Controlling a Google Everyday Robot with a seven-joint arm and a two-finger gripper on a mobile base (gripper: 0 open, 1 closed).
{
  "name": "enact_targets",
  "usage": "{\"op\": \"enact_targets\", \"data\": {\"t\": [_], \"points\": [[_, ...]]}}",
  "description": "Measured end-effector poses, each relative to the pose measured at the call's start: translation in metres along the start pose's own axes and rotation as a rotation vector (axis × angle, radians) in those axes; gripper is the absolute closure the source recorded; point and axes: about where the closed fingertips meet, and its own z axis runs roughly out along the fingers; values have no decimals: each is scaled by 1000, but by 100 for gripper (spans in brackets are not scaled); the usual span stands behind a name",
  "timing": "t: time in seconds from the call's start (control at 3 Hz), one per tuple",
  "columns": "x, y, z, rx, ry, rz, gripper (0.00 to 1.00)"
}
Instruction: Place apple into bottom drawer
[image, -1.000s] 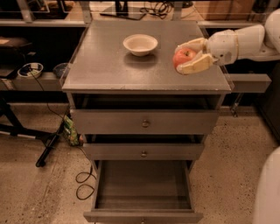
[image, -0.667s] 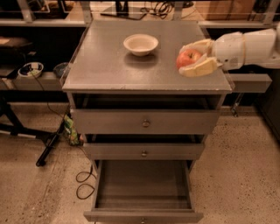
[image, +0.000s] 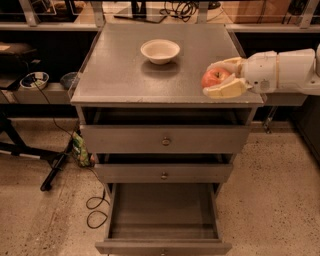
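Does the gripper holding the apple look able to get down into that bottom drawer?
Probably yes: the bottom drawer stands pulled well out, nothing over it; the gripper, above the cabinet top's front corner, holds the apple.

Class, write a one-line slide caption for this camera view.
Gripper grips the apple at right edge of cabinet top; bottom drawer stands open below.

Gripper (image: 217, 79), right of frame at the cabinet top (image: 125, 70) edge: matt cream plastic, clamped on glossy red apple (image: 212, 77). Cabinet top and bottom drawer (image: 163, 212): matt grey-brown. Knobs (image: 166, 141) metal; bowl (image: 160, 50) smooth cream.
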Motion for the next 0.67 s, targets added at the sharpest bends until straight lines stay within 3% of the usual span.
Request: {"op": "enact_targets", "data": {"t": [0.33, 0.67], "points": [[0, 3, 2, 1, 0, 3, 100], [6, 25, -5, 46, -13, 25, 100]]}}
